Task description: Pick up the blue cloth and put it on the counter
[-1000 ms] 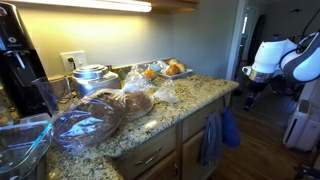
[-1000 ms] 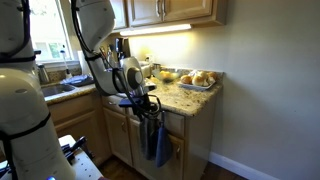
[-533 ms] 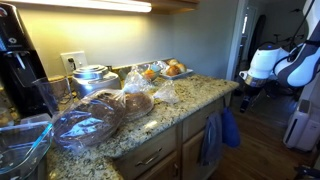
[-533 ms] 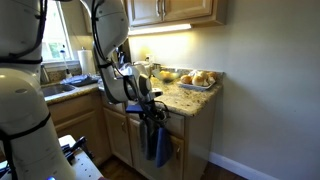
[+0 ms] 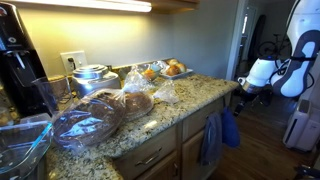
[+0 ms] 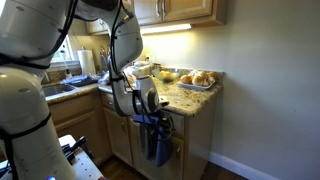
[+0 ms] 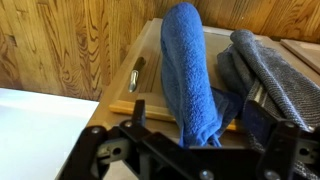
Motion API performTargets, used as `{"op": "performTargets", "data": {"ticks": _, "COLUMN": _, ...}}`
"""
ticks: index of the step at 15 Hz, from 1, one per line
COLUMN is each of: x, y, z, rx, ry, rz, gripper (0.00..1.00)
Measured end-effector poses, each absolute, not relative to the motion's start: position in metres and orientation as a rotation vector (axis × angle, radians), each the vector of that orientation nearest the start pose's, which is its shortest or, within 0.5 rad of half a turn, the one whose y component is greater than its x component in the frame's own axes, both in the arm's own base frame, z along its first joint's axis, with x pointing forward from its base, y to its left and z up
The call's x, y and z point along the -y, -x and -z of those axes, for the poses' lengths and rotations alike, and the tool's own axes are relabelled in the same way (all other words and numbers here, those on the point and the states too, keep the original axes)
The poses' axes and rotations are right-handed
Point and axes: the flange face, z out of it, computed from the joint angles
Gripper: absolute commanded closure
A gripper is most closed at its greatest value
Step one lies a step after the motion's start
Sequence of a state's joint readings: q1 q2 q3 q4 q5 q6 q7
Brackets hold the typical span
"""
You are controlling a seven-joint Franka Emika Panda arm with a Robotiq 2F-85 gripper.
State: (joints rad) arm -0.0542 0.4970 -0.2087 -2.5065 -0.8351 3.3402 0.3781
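Observation:
A blue cloth (image 7: 190,70) hangs from the drawer front above a wooden cabinet door, below the granite counter (image 5: 190,95). It also shows in both exterior views (image 5: 229,128) (image 6: 160,146). My gripper (image 7: 193,125) is open and right at the cloth, whose upper end is between the two fingers. In both exterior views the gripper (image 5: 241,92) (image 6: 156,119) is at the cabinet front, just below the counter edge and near the top of the cloth.
A grey cloth (image 7: 272,70) hangs right beside the blue one (image 5: 209,140). The counter holds bagged bread (image 5: 110,108), a plate of bread rolls (image 5: 170,69) and a coffee machine (image 5: 18,65). A metal door handle (image 7: 135,75) is at the left of the cloth.
The arm has moved in toward the cabinet front, bringing the gripper up to the blue cloth. The cloths and counter items have not moved.

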Motion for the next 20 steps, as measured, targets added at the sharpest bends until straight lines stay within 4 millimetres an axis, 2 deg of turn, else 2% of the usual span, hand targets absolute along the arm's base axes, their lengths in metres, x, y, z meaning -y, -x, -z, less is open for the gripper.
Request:
{"op": "performTargets", "data": {"ticks": 4, "x": 0.047, "y": -0.445, "z": -0.102, "rx": 0.348, "ry": 3.083, "rz": 0.499, "gripper": 0.0}}
{"op": "performTargets", "data": {"ticks": 6, "x": 0.041, "y": -0.453, "z": -0.095, "rx": 0.317, "ry": 3.067, "rz": 0.512, "gripper": 0.0}}
{"op": "performTargets", "data": {"ticks": 7, "x": 0.037, "y": -0.458, "z": -0.095, "rx": 0.308, "ry": 3.055, "rz": 0.527, "gripper": 0.09}}
{"op": "performTargets", "data": {"ticks": 8, "x": 0.034, "y": -0.463, "z": -0.094, "rx": 0.3, "ry": 3.045, "rz": 0.54, "gripper": 0.27}}
{"op": "performTargets", "data": {"ticks": 10, "x": 0.031, "y": -0.468, "z": -0.093, "rx": 0.29, "ry": 3.034, "rz": 0.556, "gripper": 0.42}}
{"op": "performTargets", "data": {"ticks": 17, "x": 0.036, "y": -0.474, "z": -0.092, "rx": 0.313, "ry": 3.048, "rz": 0.575, "gripper": 0.87}}
{"op": "performTargets", "data": {"ticks": 20, "x": 0.039, "y": -0.473, "z": -0.092, "rx": 0.359, "ry": 3.061, "rz": 0.576, "gripper": 0.92}}
